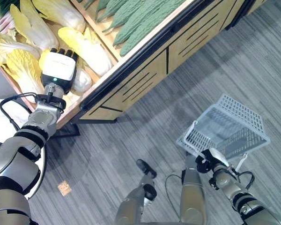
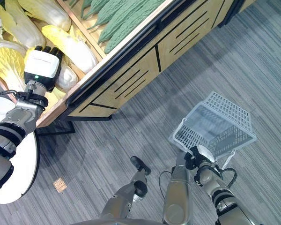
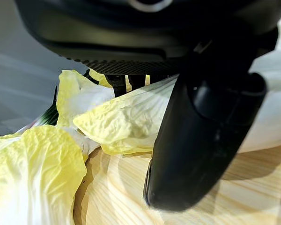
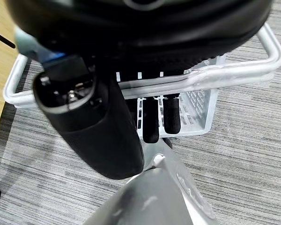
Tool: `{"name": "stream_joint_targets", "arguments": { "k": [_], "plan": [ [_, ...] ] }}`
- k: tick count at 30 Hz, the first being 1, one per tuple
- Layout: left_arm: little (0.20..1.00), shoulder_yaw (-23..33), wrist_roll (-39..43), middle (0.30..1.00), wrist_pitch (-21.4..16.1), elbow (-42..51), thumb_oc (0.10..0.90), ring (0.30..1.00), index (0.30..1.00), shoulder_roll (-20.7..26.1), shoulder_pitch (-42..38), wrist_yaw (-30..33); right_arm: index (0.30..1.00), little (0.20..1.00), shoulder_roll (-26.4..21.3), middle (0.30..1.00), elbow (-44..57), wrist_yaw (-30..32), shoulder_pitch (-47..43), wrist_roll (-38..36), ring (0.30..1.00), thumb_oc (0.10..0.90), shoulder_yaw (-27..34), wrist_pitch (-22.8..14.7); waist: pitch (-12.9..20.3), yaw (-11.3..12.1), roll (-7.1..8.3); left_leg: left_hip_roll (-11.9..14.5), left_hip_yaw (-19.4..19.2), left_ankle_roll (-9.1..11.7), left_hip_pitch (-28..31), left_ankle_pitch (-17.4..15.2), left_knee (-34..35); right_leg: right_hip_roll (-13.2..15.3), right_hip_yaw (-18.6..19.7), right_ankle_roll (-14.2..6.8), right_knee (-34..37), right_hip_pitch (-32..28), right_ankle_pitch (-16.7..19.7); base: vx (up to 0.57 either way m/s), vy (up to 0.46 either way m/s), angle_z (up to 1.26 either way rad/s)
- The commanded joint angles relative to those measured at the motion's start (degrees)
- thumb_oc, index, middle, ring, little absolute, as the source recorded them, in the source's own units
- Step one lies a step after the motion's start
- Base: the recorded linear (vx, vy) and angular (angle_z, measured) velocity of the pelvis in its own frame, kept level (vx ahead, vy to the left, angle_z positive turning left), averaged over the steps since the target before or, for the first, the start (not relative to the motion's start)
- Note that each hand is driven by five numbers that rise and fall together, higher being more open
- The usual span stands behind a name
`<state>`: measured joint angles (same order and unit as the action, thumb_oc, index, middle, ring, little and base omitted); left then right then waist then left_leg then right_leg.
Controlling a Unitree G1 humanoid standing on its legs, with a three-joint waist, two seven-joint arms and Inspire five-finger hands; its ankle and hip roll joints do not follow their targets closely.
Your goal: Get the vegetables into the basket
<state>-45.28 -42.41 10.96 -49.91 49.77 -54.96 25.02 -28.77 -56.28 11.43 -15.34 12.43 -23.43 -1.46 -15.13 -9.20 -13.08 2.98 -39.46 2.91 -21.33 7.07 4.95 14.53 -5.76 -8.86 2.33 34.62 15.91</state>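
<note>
1. The step in hand is the picking: the robot's left hand is down among the pale yellow Chinese cabbages in the wooden display bin, on top of one head.
2. In its wrist view the thumb lies beside a cabbage leaf; whether the fingers already grip, I cannot tell.
3. The right hand is curled round the handle of the white plastic basket, which hangs above the grey floor (nothing inside it that I can see).
4. Next, I think, one cabbage must be grasped firmly and carried over to the basket.
</note>
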Motion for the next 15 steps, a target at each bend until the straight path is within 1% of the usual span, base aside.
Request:
{"name": "stream_joint_targets", "arguments": {
  "k": [1, 6, 9, 10, 11, 13, 15],
  "plan": [
    [0.300, 2.09, 0.47, 0.300, 1.17, -7.02, 0.400, 0.300, 0.300, 0.40, -0.04, -3.52, 0.300, 0.300, 1.65, 0.300, 0.53, -0.46, 3.24, -1.09, 0.300, 0.400, -3.07, -1.21, -0.43, -2.29, 1.81, 5.66, 0.41, 6.37, -4.73, -7.13, -13.74, 4.63, -3.44, -4.70, -1.90, 4.74, 3.21, 0.00, 0.000, 0.00],
    [0.300, 2.19, 0.76, 0.300, 0.87, -7.92, 0.400, 0.300, 0.300, 0.43, 0.71, -3.60, 0.300, 0.300, 1.71, 0.300, 0.30, -0.43, 3.09, -1.09, 0.300, 0.400, -3.47, -1.35, -0.51, -2.38, 2.55, 5.93, 0.25, 6.22, -4.89, -7.32, -14.31, 4.30, -3.48, -4.62, -2.08, 5.09, 3.39, -0.01, -0.005, -0.05],
    [0.300, 2.70, 0.46, 0.300, 0.59, -6.74, 0.400, 0.300, 0.300, 0.53, 2.40, -3.85, 0.300, 0.300, 2.09, 0.300, -0.26, -0.50, 3.29, -1.07, 0.300, 0.400, -3.41, -1.26, -0.36, -1.91, 3.28, 6.09, 0.50, 6.06, -4.48, -7.44, -14.47, 3.88, -3.68, -4.52, -2.21, 4.70, 3.31, 0.00, 0.000, 0.00],
    [0.300, 2.81, 0.41, 0.300, 0.63, -6.56, 0.400, 0.300, 0.300, 0.61, 2.57, -3.91, 0.300, 0.300, 2.09, 0.300, -0.24, -0.50, 3.34, -1.06, 0.300, 0.400, -3.44, -1.25, -0.37, -1.92, 3.29, 6.11, 0.47, 6.06, -4.41, -7.46, -14.48, 3.86, -3.66, -4.52, -2.21, 4.64, 3.29, 0.01, -0.032, -0.02],
    [0.300, 3.97, 1.42, 0.300, 0.26, -6.33, 0.400, 0.300, 0.300, 0.48, 3.95, -3.89, 0.300, 0.300, 2.44, 0.300, -0.88, -0.55, 3.65, -0.84, 0.300, 0.400, -3.46, -1.20, -0.01, -1.46, 3.81, 6.21, 0.70, 6.03, -3.69, -7.51, -14.52, 3.73, -3.91, -4.46, -2.37, 4.02, 3.11, 0.00, 0.000, 0.00],
    [0.300, 4.83, 1.71, 0.300, 0.19, -5.85, 0.400, 0.300, 0.300, 0.64, 5.30, -3.88, 0.300, 0.300, 2.59, 0.300, -1.44, -0.60, 3.90, -0.58, 0.300, 0.400, -3.54, -1.10, 0.17, -1.14, 4.06, 6.25, 0.89, 5.96, -3.19, -7.59, -14.60, 3.70, -4.11, -4.46, -2.39, 3.33, 2.98, 0.01, -0.049, -0.02],
    [0.300, 7.71, 4.06, 0.300, 0.14, -3.09, 0.400, 0.300, 0.300, 0.64, 8.05, -3.07, 0.300, 0.300, 2.94, 0.300, -2.05, -0.64, 4.53, -0.23, 0.300, 0.400, -3.38, -0.93, 0.61, -0.45, 4.64, 6.28, 1.47, 5.89, -1.81, -7.73, -14.65, 3.70, -4.75, -4.45, -2.47, 1.67, 2.68, 0.01, -0.086, -0.01]
  ]
}}
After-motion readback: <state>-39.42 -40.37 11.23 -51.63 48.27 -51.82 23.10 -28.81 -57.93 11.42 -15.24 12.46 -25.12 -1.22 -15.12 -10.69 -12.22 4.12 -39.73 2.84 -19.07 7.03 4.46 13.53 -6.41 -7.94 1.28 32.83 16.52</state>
